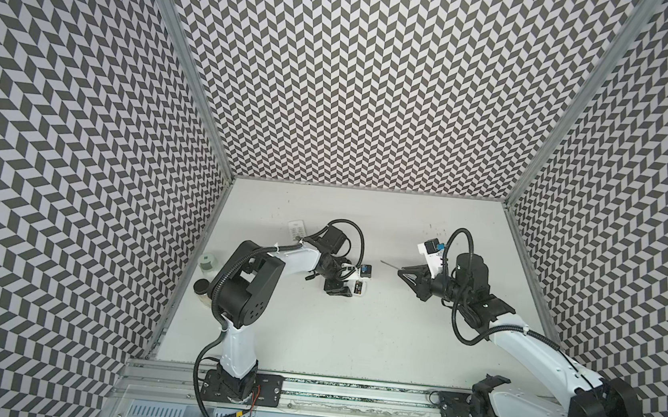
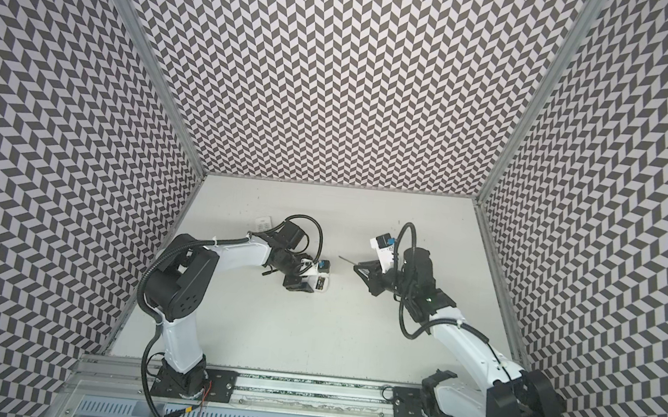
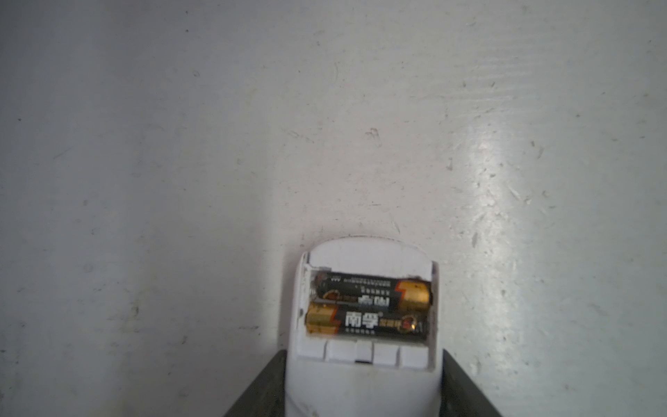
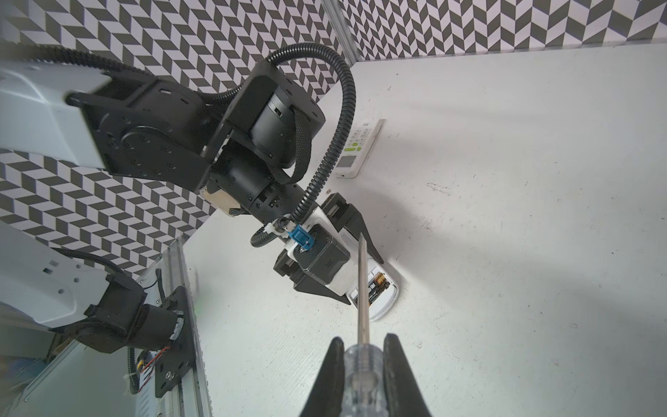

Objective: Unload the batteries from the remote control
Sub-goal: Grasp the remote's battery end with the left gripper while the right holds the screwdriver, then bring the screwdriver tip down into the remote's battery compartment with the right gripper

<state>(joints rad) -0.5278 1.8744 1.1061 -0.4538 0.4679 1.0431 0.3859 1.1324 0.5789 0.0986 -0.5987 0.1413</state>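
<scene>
A white plastic remote control point(image 3: 361, 252) is straddled by the left claw point(image 3: 364, 351), likely for steadying; clamping cannot be told. Two black gold-ended cylindrical batteries point(image 3: 371, 307) lie beyond its tips. The right claw point(image 4: 364, 339) is clamped on a clear-handled screwdriver point(image 4: 362, 289).

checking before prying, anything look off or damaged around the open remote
Nothing broken or spilled. The remote control has its battery bay uncovered, both black-and-gold batteries seated; brownish specks along the bay's rim may be grime.

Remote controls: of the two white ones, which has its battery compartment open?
The white plastic remote control between the fingers of the left hand: two black-and-gold batteries show in its open bay. The other white remote lies apart, buttons up.
</scene>
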